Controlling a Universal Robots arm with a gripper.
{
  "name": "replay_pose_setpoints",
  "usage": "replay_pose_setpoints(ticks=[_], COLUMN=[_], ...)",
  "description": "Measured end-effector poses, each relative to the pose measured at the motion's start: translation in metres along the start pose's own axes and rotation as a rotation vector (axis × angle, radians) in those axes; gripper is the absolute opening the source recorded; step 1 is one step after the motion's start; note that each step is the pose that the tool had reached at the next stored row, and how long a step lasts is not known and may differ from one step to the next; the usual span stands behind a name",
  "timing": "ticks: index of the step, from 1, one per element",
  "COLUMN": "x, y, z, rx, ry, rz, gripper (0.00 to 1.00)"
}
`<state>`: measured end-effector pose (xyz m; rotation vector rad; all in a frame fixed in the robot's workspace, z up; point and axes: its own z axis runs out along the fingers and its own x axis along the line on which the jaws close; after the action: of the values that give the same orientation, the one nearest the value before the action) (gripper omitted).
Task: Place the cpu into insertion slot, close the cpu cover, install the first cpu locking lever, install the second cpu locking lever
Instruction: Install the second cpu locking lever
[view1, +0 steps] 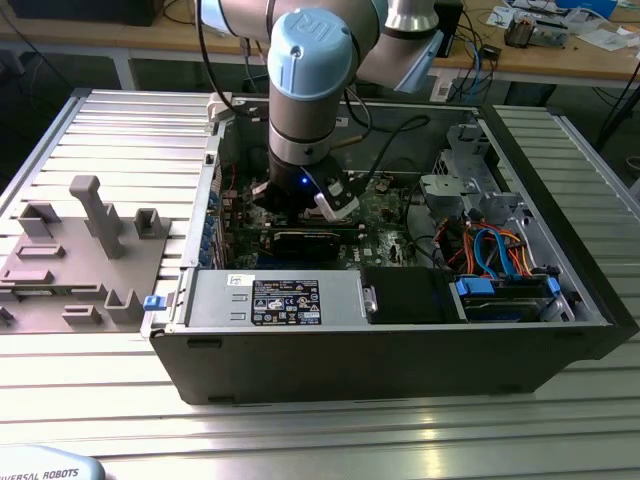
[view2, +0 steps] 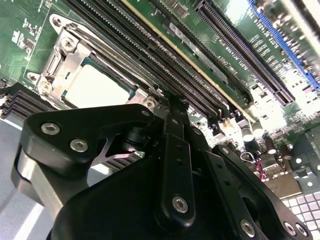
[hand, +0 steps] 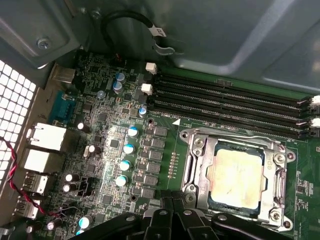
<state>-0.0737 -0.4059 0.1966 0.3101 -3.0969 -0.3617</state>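
Note:
The cpu (hand: 235, 172) (view2: 97, 87), a dull silver square, lies flat in the insertion slot (hand: 235, 146) on the green board. The silver cpu cover (hand: 277, 180) (view2: 67, 55) lies down around it, the chip showing through its window. Thin lever rods (hand: 240, 137) run along two sides of the frame; I cannot tell whether they are latched. My gripper (hand: 167, 200) (view2: 172, 102) hovers just beside one edge of the socket, fingers together with nothing between them. In the exterior view the arm's wrist (view1: 300, 150) reaches down into the open computer case (view1: 400, 370).
Long black memory slots (hand: 225, 100) (view2: 150, 50) run beside the socket. Capacitors (hand: 127, 147) and rear ports (hand: 45, 137) crowd the board. The case holds a power supply (view1: 270, 300) and a cabled drive cage (view1: 490, 250). A grey fixture plate (view1: 80, 260) lies outside at the exterior view's left.

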Motion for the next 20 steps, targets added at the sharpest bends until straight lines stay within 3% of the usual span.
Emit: replay_pose_setpoints(ticks=[3, 9, 11, 15, 20], x=[0.0001, -0.0002, -0.0022, -0.0162, -0.0321], y=[-0.0002, 0.0017, 0.0015, 0.0011, 0.0061], z=[-0.0011, -0.0094, -0.0098, -0.0097, -0.0083], rx=[0.0, 0.0007, 0.0051, 0.0234, 0.0426], ry=[0.0001, 0.0005, 0.0022, 0.016, 0.0278], rz=[-0.001, -0.002, -0.002, 0.002, 0.004], gripper=[0.11, 0.11, 0.11, 0.11, 0.11])
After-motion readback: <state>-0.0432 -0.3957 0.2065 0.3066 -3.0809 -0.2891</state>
